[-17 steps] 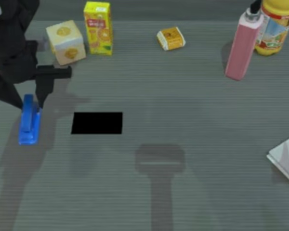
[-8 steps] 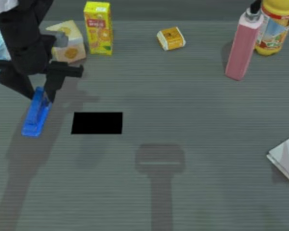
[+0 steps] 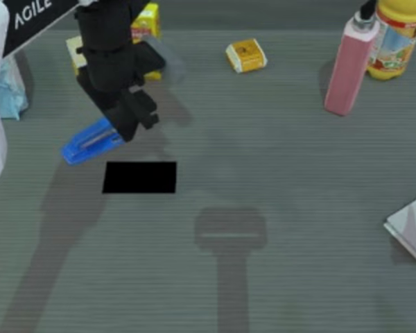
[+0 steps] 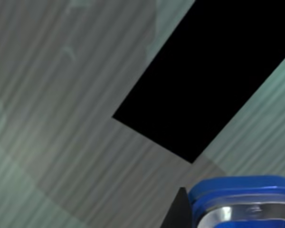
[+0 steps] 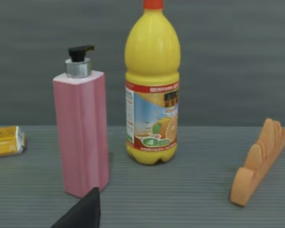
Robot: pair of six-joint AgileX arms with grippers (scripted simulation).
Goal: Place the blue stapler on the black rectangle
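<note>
Pinching the stapler [image 3: 90,141] at one end, the left hand [image 3: 128,119] holds it aslant above the surface just short of the rectangle [image 3: 139,177], evidently for set-down; right arm out of view.

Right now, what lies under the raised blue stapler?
The blue stapler, held by the left gripper, hangs over bare grey table, just beyond the black rectangle. The arm covers the stapler's far end and the table beneath it.

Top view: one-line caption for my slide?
Left gripper carries the blue stapler tilted above the table, just short of the black rectangle.
</note>
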